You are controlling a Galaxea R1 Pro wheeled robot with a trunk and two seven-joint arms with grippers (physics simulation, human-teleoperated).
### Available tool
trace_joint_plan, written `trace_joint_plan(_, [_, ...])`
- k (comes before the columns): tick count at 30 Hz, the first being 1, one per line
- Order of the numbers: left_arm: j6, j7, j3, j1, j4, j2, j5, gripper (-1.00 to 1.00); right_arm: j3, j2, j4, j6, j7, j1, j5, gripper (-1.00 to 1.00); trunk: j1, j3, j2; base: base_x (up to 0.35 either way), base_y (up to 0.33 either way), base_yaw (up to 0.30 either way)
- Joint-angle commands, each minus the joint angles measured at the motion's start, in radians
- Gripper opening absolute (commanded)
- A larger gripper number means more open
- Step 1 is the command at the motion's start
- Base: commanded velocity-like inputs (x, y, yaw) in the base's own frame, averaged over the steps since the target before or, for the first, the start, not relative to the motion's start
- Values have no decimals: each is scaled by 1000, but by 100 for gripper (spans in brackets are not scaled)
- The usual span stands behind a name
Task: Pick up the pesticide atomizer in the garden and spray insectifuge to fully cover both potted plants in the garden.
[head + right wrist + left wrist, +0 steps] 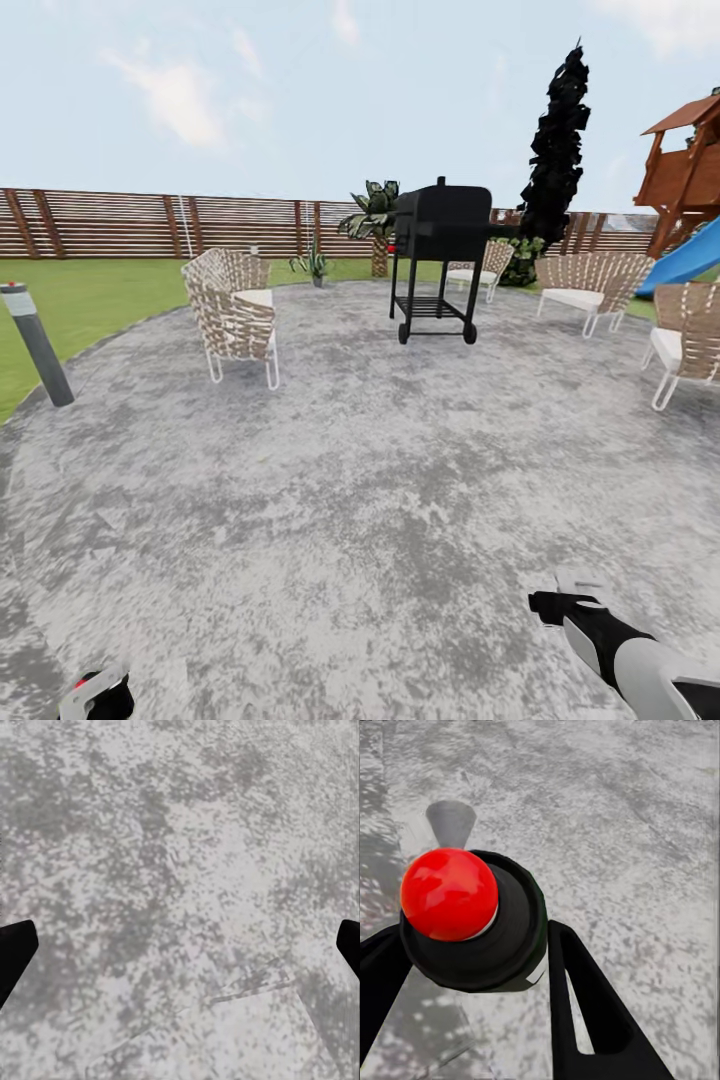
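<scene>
The left gripper (472, 945) clamps the red-capped atomizer (465, 919) over grey paving (360, 480); the right gripper (180, 945) gapes empty.

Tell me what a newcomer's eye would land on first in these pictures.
The black wheeled barbecue grill stands out first, at the far middle of the grey mottled stone patio, with woven wicker armchairs around it. Next comes the red-capped black atomizer, clamped in the left tool. At the far right, a wooden play tower with a blue slide rises by the brown slatted fence.
</scene>
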Motion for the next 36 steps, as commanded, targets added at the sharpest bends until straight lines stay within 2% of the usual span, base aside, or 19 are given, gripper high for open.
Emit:
trace_joint_plan(1, [-3, -8, 8, -2, 0, 0, -3, -100, -8, 0, -1, 2, -1, -1, 3, 100, 0, -1, 0, 338, 0, 0])
trace_joint_plan(36, [-3, -8, 8, -1, 0, 0, -3, -100, -8, 0, -1, 2, -1, 0, 3, 100, 0, -1, 0, 338, 0, 0])
